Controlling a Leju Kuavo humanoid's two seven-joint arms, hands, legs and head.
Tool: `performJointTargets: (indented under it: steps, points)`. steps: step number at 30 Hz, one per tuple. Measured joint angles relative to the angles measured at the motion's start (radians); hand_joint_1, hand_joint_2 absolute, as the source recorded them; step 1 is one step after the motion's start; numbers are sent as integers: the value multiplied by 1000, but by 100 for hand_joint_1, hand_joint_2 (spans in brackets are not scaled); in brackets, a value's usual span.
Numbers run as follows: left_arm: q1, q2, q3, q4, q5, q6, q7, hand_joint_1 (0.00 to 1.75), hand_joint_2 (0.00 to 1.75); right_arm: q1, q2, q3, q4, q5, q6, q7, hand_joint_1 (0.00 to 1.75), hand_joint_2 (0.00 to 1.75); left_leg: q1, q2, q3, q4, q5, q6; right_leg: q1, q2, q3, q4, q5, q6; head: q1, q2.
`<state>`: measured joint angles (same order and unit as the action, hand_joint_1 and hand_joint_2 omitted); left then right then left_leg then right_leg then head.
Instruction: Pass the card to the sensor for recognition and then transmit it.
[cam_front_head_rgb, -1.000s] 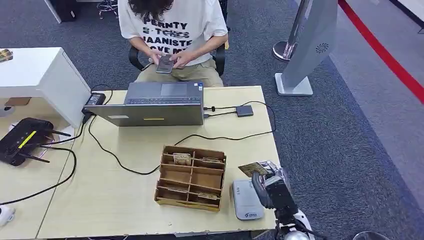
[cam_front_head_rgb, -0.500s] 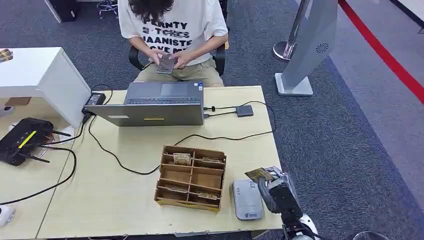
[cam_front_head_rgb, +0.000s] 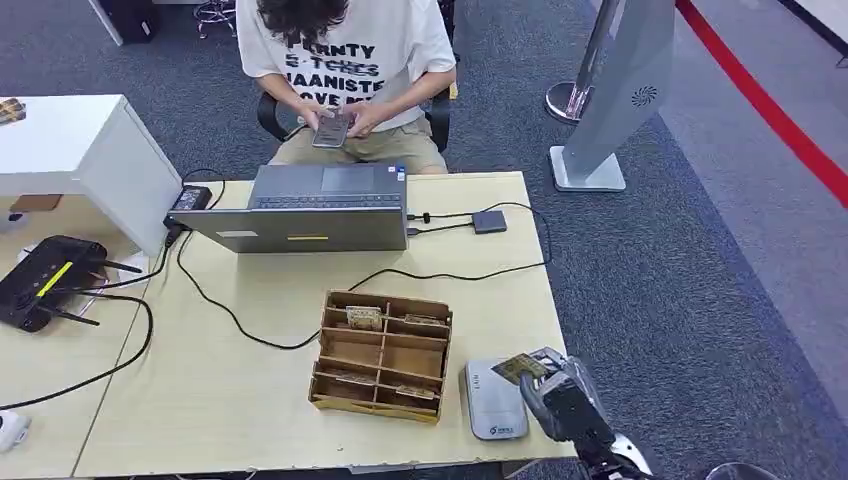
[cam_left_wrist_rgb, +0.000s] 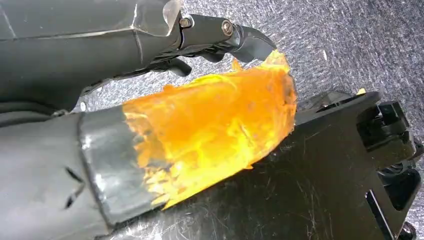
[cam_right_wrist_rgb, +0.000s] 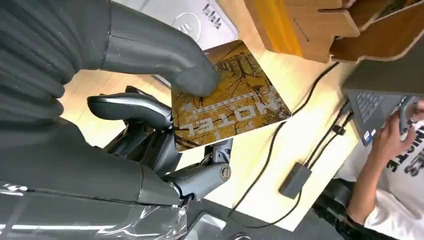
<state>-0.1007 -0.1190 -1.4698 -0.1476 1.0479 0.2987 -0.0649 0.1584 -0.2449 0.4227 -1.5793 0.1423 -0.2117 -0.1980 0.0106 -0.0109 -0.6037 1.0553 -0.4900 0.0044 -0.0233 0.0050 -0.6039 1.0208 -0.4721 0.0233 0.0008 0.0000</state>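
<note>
Right hand: the right hand (cam_front_head_rgb: 560, 392) stood at the near right corner of the table (cam_front_head_rgb: 250, 400), its thumb pressing a card down onto the fingers (cam_right_wrist_rgb: 131, 106) beneath, so the card was pinched.
Hotel card: the hotel card (cam_right_wrist_rgb: 227, 95), yellow-brown with a tree pattern and the word HOTEL, was held roughly flat and projected from the hand toward the card reader; in the head view it (cam_front_head_rgb: 519, 367) lay over the reader's right edge. Contact with the reader could not be told.
Card reader: a grey card reader (cam_front_head_rgb: 493, 400) lay flat on the table just left of the right hand.
Left hand: the left hand (cam_left_wrist_rgb: 150, 75) was over grey carpet, one part of it wrapped in orange material; whether its fingers were spread or curled could not be told.
Card box: a wooden compartment box (cam_front_head_rgb: 382, 355) stood left of the reader, cards in several compartments.
Laptop: an open laptop (cam_front_head_rgb: 310, 212) stood well beyond the hand.
Person: a seated person (cam_front_head_rgb: 345, 70) behind the laptop held a phone (cam_front_head_rgb: 329, 128).
</note>
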Motion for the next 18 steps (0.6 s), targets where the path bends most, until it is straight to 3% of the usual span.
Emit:
performJointTargets:
  steps: [7, 18]
  points:
    - [0, 0, 0, 0, -1, -1, 0, 0, 0, -4, -15, 35, 15, 29, 11, 17, 175, 175, 0, 0, 0, 0, 0, 0, 0, 0, 0, 0, 0, 0, 0, 0]
    - [0, -2, 0, 0, 0, -2, 3, 0, 0, -35, -15, 106, 54, 166, -41, 102, 175, 175, 0, 0, 0, 0, 0, 0, 0, -1, 0, 0, 0, 0, 0, 0]
